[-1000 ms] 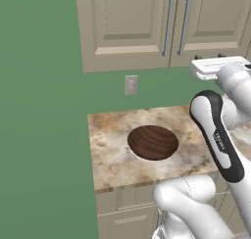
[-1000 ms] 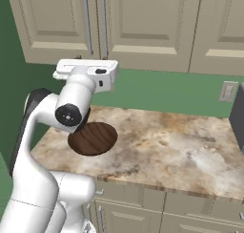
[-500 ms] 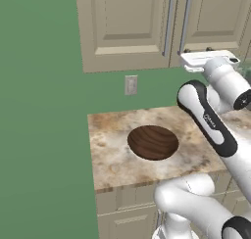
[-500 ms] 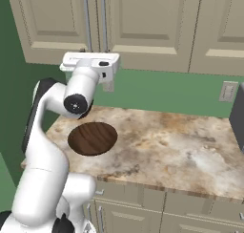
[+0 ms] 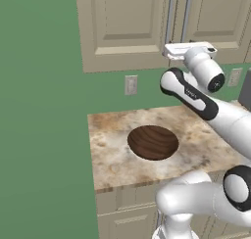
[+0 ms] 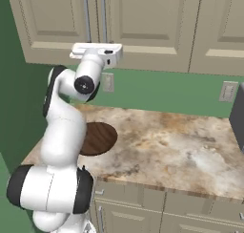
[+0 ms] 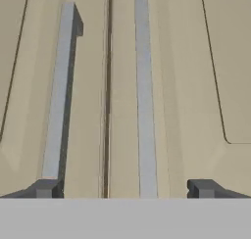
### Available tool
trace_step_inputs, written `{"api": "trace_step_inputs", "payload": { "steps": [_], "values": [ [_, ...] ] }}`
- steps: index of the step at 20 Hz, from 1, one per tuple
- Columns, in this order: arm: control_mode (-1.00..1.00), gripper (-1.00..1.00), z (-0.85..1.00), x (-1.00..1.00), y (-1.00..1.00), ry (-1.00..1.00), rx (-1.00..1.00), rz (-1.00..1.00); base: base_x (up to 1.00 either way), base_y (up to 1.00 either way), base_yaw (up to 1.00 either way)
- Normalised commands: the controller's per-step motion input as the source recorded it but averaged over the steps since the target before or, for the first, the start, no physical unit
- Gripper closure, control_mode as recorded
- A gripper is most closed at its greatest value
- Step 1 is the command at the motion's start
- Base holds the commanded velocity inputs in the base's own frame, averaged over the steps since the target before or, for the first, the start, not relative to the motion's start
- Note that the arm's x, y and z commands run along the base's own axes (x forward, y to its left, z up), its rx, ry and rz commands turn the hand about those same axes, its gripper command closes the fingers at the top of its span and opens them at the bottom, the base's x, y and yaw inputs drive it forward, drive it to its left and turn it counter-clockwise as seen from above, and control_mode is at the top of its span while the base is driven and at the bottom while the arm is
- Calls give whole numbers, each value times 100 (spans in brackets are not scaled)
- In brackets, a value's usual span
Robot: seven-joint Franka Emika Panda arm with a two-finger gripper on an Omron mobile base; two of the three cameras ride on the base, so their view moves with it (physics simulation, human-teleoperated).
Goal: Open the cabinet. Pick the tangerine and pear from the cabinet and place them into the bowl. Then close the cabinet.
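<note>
The beige cabinet hangs above the counter with both doors shut. Its two silver bar handles run side by side at the middle seam. My gripper is raised to the handles' lower ends, open and empty. In the hand view the gripper faces the doors closely. The right handle lies between the fingertips, and the left handle ends just above the left fingertip. The dark wooden bowl sits empty on the counter below. The tangerine and the pear are hidden.
The marbled counter ends at the green wall on the left, with drawer fronts below. Wall outlets sit under the cabinet. A dark appliance stands at the counter's right end. A further cabinet door hangs to the right.
The hand has risen and swung in towards the cabinet's handles, from beside the doors' lower edge to right in front of them. The jaws stayed open.
</note>
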Motion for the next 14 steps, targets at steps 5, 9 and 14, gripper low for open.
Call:
{"api": "trace_step_inputs", "payload": {
  "steps": [5,9,14],
  "values": [
    [-100,-100,0,100,0,0,0,-1,0,0,0],
    [-100,-100,0,100,-14,2,0,-1,0,0,0],
    [-100,-100,-5,100,-1,8,0,0,0,0,0]
  ]
}}
